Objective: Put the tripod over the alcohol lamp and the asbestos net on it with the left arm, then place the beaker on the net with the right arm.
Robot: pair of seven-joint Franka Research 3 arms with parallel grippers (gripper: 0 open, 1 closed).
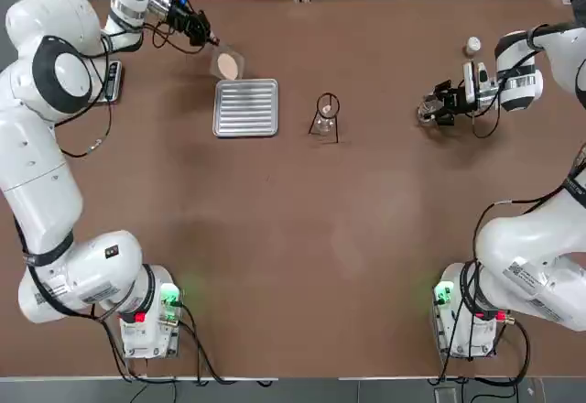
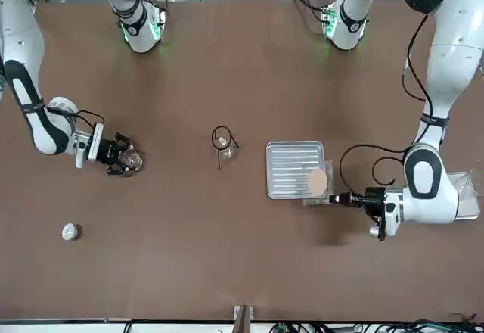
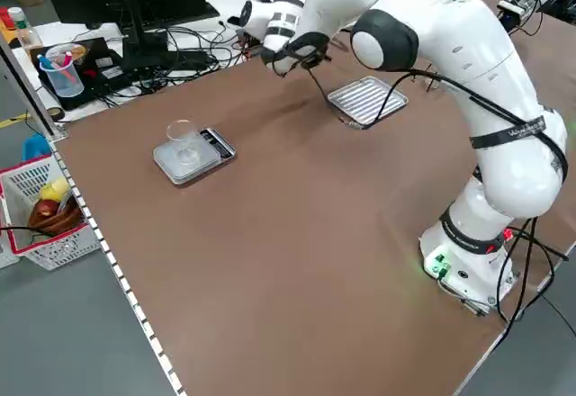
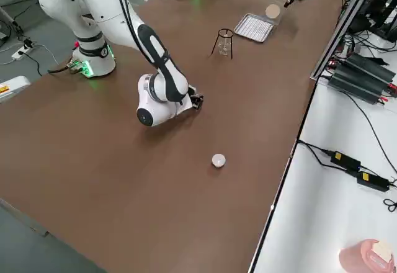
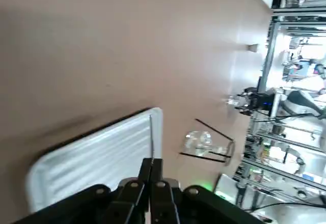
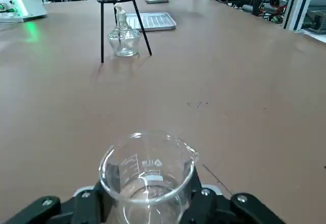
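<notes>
**Already on the lamp, the tripod waits for its net**

Meanwhile the left gripper (image 1: 209, 38), clamped on an edge of the asbestos net (image 1: 227, 63), holds it lifted at the far left corner of the ribbed tray (image 1: 245, 107). Right of the tray, the tripod (image 1: 328, 115) straddles the alcohol lamp (image 1: 322, 125), so the net must travel rightward across the tray. Farther right of the tray, the right gripper (image 1: 430, 110) grips the beaker (image 6: 146, 172).

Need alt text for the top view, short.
Left tool holds the net by its edge beyond the tray. The tripod stands over the lamp mid-table, and the right tool grips the beaker.
</notes>
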